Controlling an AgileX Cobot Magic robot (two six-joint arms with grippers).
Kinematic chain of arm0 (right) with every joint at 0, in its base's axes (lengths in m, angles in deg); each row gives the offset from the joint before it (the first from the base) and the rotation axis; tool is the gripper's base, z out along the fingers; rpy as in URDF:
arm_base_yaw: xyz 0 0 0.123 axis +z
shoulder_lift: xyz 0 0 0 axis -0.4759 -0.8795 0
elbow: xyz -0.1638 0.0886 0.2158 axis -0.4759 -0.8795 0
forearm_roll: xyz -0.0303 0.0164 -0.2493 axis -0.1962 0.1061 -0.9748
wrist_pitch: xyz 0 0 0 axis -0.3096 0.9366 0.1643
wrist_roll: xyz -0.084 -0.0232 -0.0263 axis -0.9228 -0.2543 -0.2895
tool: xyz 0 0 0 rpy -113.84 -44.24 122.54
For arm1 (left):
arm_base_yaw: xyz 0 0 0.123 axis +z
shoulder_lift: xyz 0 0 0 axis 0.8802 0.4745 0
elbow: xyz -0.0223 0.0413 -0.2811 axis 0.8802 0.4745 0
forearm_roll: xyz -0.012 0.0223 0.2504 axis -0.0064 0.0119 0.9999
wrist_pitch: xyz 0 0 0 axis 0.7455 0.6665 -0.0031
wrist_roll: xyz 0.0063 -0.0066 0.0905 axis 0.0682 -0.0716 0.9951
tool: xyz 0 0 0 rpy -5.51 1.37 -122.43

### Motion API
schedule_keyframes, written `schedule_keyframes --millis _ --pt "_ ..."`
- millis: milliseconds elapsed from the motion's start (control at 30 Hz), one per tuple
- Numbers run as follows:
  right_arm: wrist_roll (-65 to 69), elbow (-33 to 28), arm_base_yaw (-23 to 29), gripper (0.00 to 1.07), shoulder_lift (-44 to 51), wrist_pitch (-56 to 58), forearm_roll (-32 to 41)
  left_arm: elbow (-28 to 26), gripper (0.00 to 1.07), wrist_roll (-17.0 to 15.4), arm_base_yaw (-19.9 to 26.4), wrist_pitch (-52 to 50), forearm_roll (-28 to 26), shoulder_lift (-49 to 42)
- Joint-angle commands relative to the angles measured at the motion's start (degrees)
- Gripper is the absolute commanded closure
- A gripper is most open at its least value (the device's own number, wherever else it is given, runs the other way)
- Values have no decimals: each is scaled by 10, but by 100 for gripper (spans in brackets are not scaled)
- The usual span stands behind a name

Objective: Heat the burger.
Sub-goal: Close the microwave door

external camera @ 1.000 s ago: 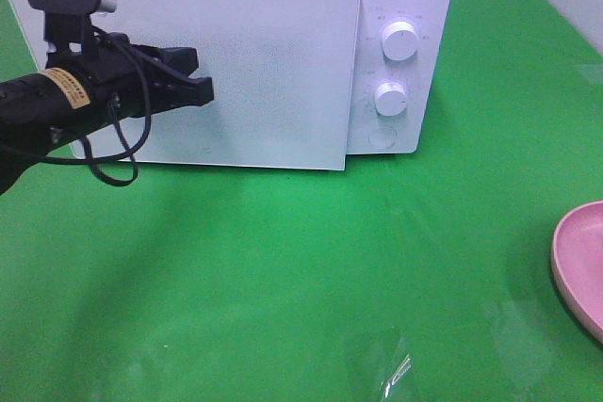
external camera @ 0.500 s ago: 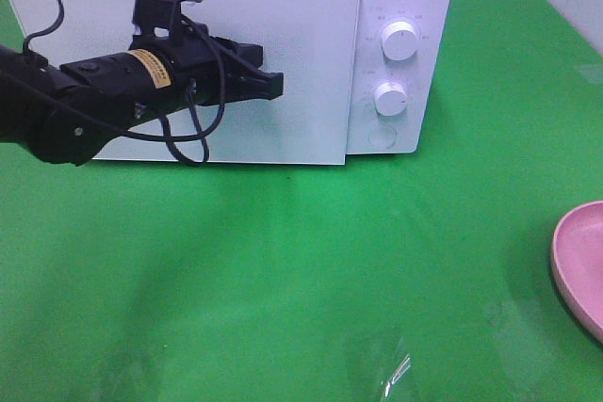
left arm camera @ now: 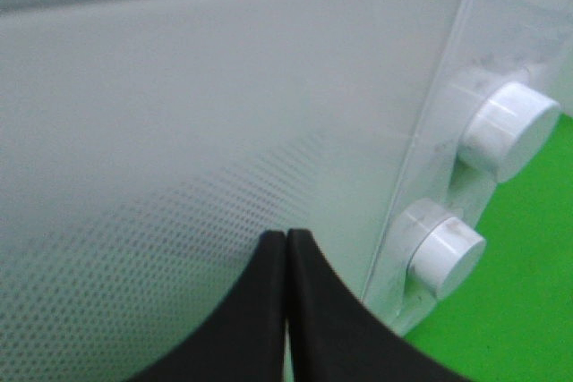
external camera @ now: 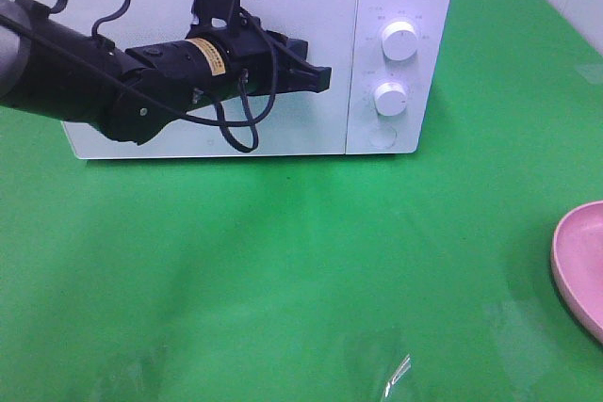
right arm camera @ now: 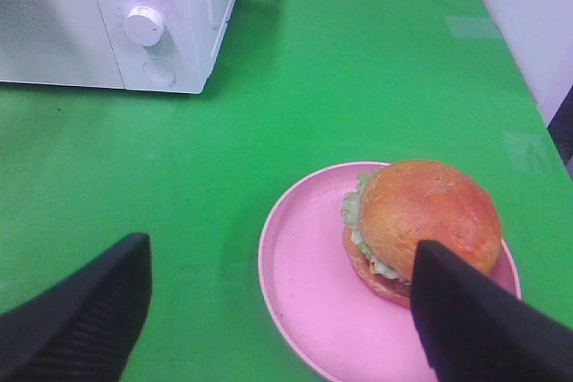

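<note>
The burger [right arm camera: 421, 221] sits on the plate [right arm camera: 304, 284] lower right, beyond the wide-spread right fingers [right arm camera: 466, 319]. The left gripper [left arm camera: 286, 248], pinched shut and empty, points at the microwave [external camera: 396, 7] door upper left. Bare green table [external camera: 311, 270] fills the middle.

The microwave door [external camera: 212, 63], previously standing ajar with its free edge proud of the control panel [external camera: 396, 54], now appears flush with the panel, though the arm hides much of the seam. The left gripper [external camera: 325, 76] has travelled across the door face toward 3 o'clock, from about the middle to just short of the panel, jaws pressed together.
</note>
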Motion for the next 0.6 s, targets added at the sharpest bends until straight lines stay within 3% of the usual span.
schedule_keyframes --millis 33,200,333,500,533,567,600 --pt "-1 -1 -3 31 15 -6 0 -28 107 -1 14 -11 -62 7" --pt "-1 -1 -3 31 15 -6 0 -28 107 -1 9 23 -57 -1" --pt "-1 -1 -3 31 15 -6 0 -28 107 -2 -22 134 -53 -32" --pt "-1 -1 -3 31 15 -6 0 -28 107 -1 -42 202 -53 -50" --pt "-1 -1 -3 32 15 -6 0 -28 105 -1 -52 239 -53 -58" --pt "-1 -1 -3 32 15 -6 0 -28 96 -1 -62 278 -53 -68" --pt "-1 -1 -3 32 15 -6 0 -28 96 -1 -62 278 -53 -68"
